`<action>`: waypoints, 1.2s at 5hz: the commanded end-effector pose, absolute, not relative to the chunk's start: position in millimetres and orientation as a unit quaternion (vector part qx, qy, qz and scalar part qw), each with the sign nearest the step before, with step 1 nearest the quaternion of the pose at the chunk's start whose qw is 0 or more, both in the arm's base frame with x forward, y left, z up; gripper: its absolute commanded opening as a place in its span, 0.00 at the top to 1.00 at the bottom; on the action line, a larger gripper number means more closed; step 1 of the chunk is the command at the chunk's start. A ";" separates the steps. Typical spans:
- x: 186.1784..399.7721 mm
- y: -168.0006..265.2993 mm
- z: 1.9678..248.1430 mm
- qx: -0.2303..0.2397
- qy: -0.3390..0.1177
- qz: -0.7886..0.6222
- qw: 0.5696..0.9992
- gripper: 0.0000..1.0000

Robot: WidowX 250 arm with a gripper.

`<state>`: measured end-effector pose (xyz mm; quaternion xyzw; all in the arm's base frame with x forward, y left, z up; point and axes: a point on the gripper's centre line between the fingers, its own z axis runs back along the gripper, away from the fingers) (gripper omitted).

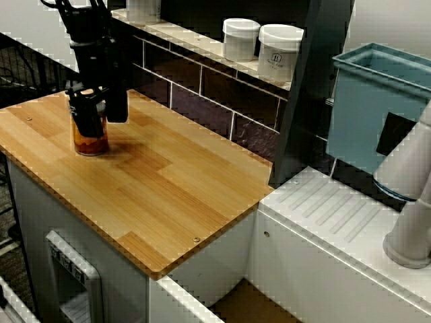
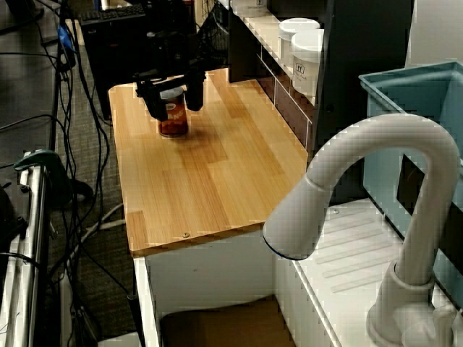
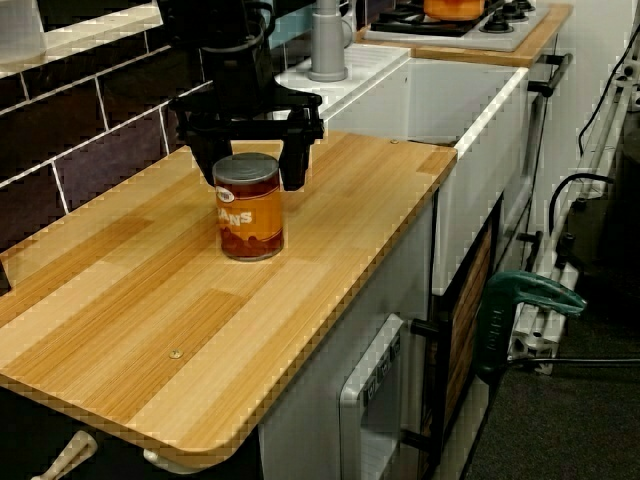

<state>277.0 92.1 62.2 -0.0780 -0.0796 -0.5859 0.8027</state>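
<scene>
An orange-labelled tin can [image 3: 248,205] stands upright on the wooden counter [image 3: 330,210], nearer its outer edge than the tiled wall. My black gripper [image 3: 250,175] comes down over the can from above. One finger [image 3: 205,160] is at its left and the other at its right, level with its upper rim. The jaws look open, spread about as wide as the can, and I see no lift of the can off the wood. In the view from the sink side, the gripper [image 2: 173,101] straddles the can [image 2: 173,119]. In the view from above, the gripper [image 1: 101,116] partly hides the can [image 1: 91,141].
Two white lidded jars [image 1: 240,39] [image 1: 279,52] stand on the ledge above the dark tiled wall. A blue bin [image 1: 377,101], a white faucet [image 2: 362,181] and a ribbed drainboard [image 1: 337,215] lie beyond the counter's far end. Cables hang off the counter's outer side.
</scene>
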 end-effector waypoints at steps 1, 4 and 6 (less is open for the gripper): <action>274.6 122.5 76.8 -0.075 -0.078 -0.622 0.775 0.00; 266.9 165.1 75.2 -0.078 -0.069 -0.624 0.775 0.00; 265.4 172.5 80.7 -0.094 -0.071 -0.604 0.788 0.00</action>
